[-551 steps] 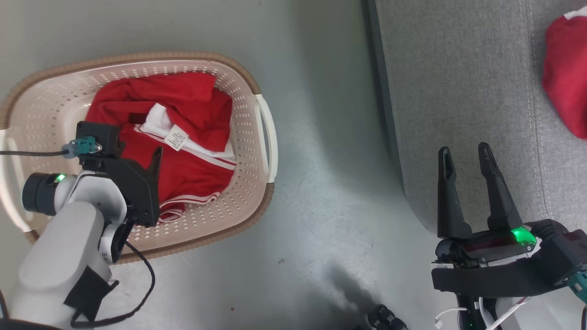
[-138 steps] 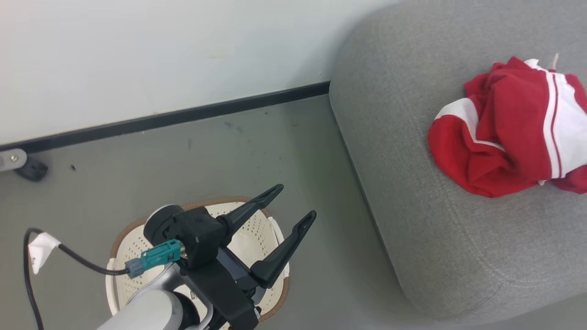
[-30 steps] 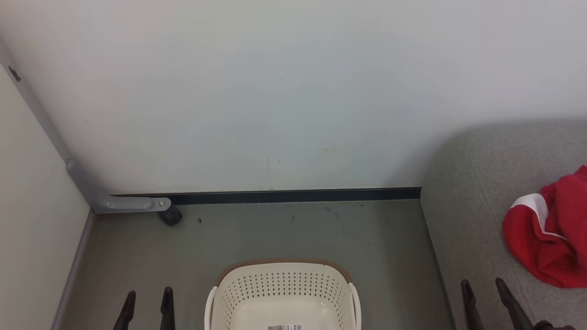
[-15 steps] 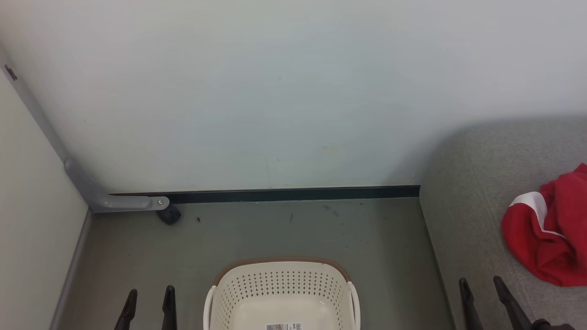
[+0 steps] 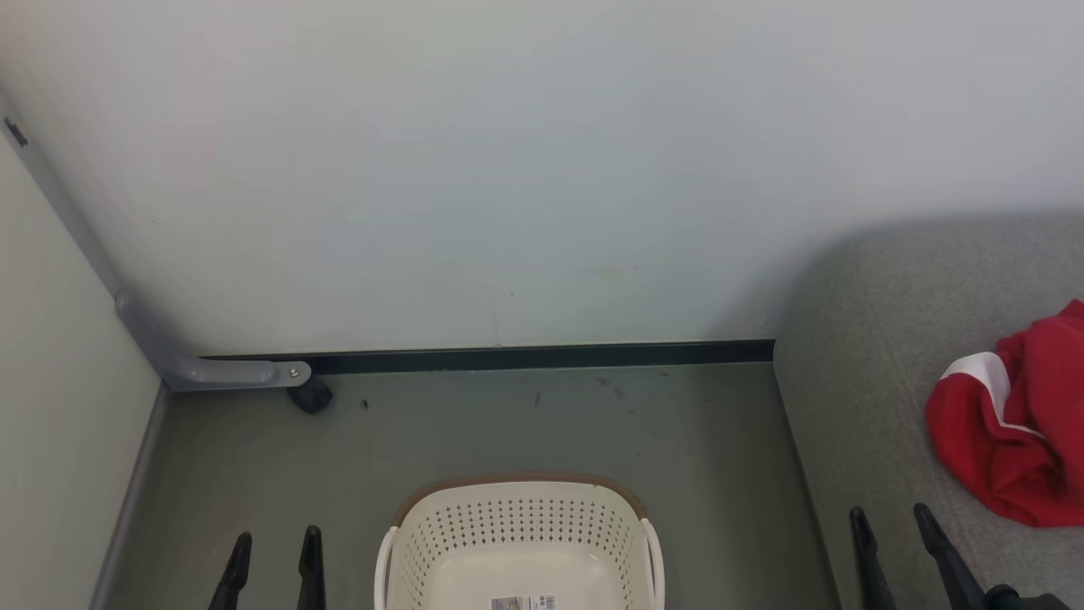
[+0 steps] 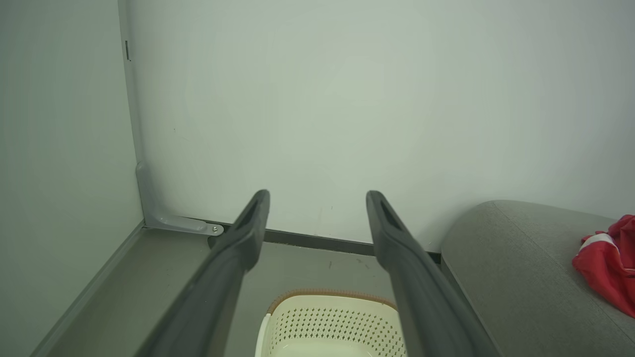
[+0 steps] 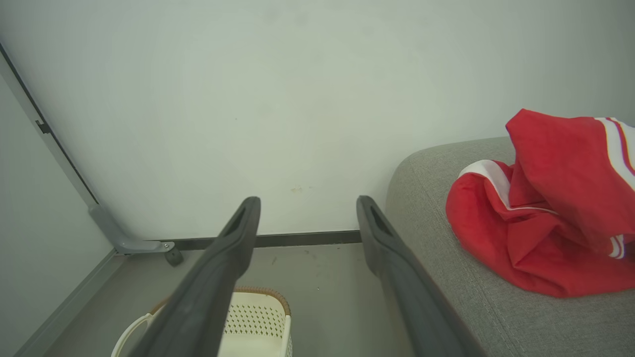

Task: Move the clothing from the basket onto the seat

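Observation:
The red clothing (image 5: 1012,432) with white stripes lies heaped on the grey seat (image 5: 855,339) at the right; it also shows in the right wrist view as clothing (image 7: 545,223) on the seat (image 7: 436,198). The cream basket (image 5: 521,525) with a brown rim stands on the floor at bottom centre, with only a small label on its bare bottom. My left gripper (image 5: 275,544) is open at the lower left beside the basket. My right gripper (image 5: 891,520) is open at the lower right over the seat's front edge. Both hold nothing.
A pale wall with a dark baseboard (image 5: 525,357) runs behind the basket. A grey bracket (image 5: 212,368) and a small black foot (image 5: 310,396) sit in the left corner. Bare grey floor (image 5: 508,424) lies between wall, basket and seat.
The view has crept slightly, so basket and gripper tips sit a little higher in the picture. Long before, the left gripper was over the basket holding red clothing; now the basket holds none.

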